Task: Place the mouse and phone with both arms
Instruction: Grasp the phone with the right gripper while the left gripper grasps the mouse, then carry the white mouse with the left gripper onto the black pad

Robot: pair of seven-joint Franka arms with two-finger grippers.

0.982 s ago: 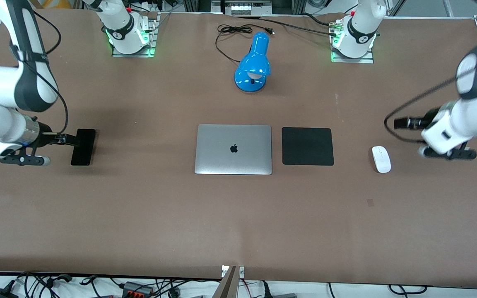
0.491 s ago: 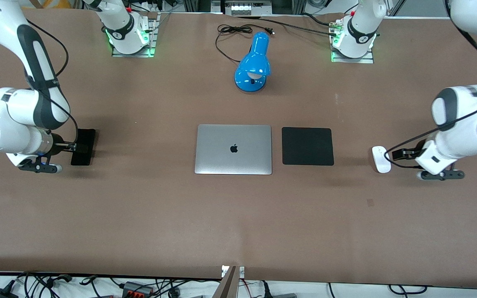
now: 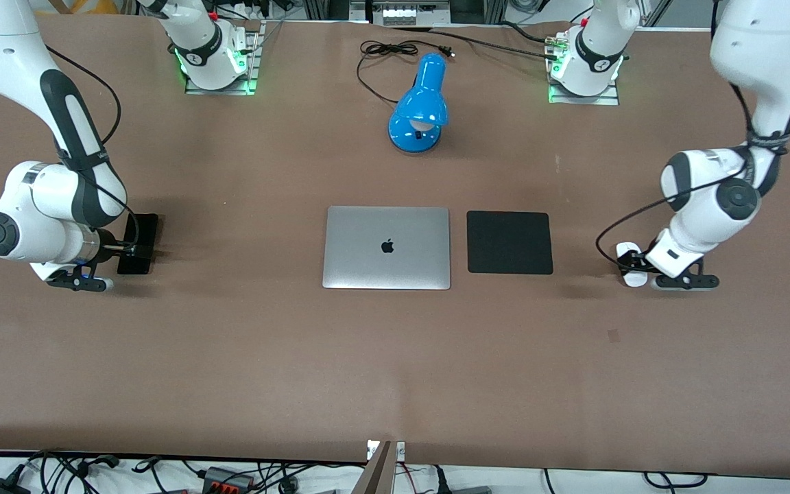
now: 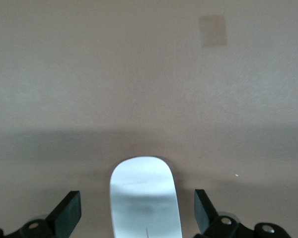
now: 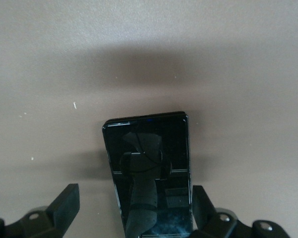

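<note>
The left end effector (image 4: 137, 218) is spread wide around the mouse (image 4: 145, 197) near the left arm's table edge. The right end effector (image 5: 135, 210), also spread, straddles the phone (image 5: 150, 171). Each should squeeze gently, centred.

Front view: high above the table (image 3: 395, 357), facing the arm bases along the frame's top, taking in the whole surface. Left wrist view: close, looking down between open fingers (image 4: 69, 215) at the mouse (image 4: 145, 198), lower centre. Right wrist view: equally close over the phone (image 5: 151, 173). Shared with front view: mouse (image 3: 631, 264), phone (image 3: 140, 241).
</note>
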